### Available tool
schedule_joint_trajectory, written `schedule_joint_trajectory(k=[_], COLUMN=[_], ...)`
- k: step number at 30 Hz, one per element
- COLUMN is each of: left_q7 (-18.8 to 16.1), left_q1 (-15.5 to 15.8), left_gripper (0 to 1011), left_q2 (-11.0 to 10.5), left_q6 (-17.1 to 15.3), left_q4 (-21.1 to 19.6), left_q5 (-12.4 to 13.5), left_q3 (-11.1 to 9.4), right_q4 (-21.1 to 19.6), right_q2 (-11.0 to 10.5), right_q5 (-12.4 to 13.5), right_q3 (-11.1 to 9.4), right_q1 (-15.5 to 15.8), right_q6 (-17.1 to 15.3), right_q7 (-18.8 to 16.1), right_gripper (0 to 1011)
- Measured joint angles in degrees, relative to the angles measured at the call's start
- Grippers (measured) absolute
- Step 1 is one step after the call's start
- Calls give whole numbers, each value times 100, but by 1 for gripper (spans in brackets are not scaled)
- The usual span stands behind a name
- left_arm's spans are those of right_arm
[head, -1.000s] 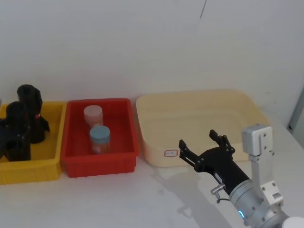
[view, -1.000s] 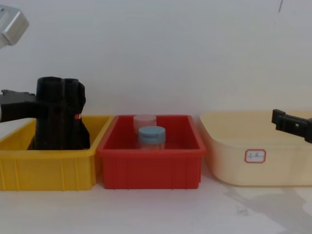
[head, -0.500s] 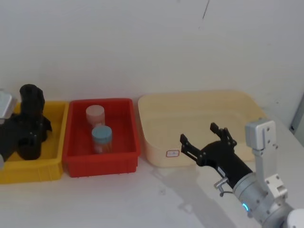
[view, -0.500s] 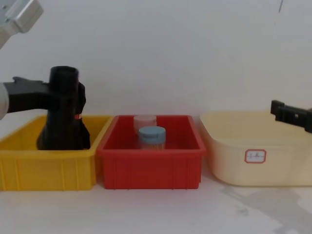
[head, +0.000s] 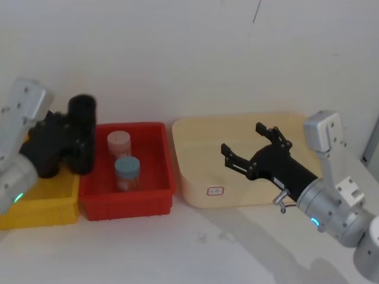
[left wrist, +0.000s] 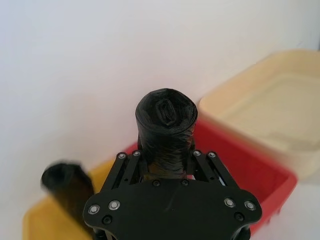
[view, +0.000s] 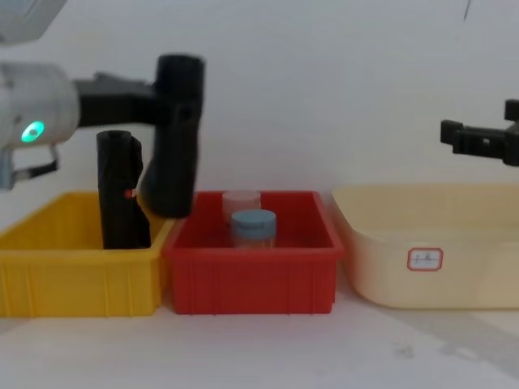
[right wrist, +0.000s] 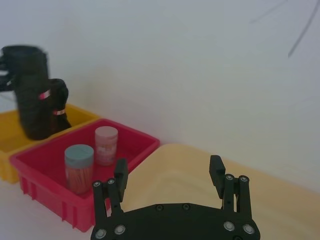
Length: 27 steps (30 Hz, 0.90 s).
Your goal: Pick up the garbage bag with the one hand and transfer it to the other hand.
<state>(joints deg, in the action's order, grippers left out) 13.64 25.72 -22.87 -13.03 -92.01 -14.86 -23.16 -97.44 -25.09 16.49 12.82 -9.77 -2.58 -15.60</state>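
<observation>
Finds the garbage bag (view: 177, 138) lifted off the bins and upright with a slight lean, long axis near vertical. Grips it from both sides with the left end effector (view: 173, 100), fingers closed against the roll's upper half, lower half hanging free. Places it above the border between the yellow bin (view: 81, 279) and the red bin (view: 247, 279). Puts its lower end at about rim height in the chest view, touching neither bin as far as can be told.

Lies well apart from the right end effector (head: 244, 141), off toward the robot's left, with the whole red bin between. Hangs that right end effector spread wide and empty above the cream tub (view: 462, 279), fingertips turned toward the bag's side. Judges the handover to turn on exactly this: closing the sideways gap, then taking the free lower half across the long axis, below the left grip. Counts the left as the nearer arm, being already on the bag.

Leaves in the yellow bin a second black roll (view: 120, 190), standing upright, with a small red mark on its side, just beside the lifted bag in the chest view. Holds in the red bin two upright jars close together: the pink jar (view: 241, 200) behind, the blue-lidded jar (view: 253, 227) in front. Shows nothing inside the cream tub, and a small red-edged label (view: 425, 258) on its front wall. Sets all three containers side by side on the white table (view: 259, 348).
</observation>
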Motion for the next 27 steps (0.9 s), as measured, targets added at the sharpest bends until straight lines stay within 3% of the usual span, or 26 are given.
schedule_joint_trajectory(k=[8, 15, 21, 27], left_q7=[357, 575, 729, 842], left_q1=[551, 827, 997, 1072], left_gripper=[370, 370, 370, 370], left_q2=[285, 456, 607, 717], left_q6=[-7, 21, 62, 88], left_q4=[129, 288, 448, 588], left_q5=[-9, -53, -155, -278], left_q3=[-182, -266, -308, -331], right_q4=[102, 169, 238, 343], right_q2=[-207, -364, -399, -352], right_q5=[159, 354, 423, 398], right_q3=[65, 180, 282, 368], right_q1=[-329, -565, -725, -885], right_q6=[-141, -251, -298, -323], right_q7=[-551, -1043, -1231, -1205], right_gripper=[1001, 1001, 1001, 1001])
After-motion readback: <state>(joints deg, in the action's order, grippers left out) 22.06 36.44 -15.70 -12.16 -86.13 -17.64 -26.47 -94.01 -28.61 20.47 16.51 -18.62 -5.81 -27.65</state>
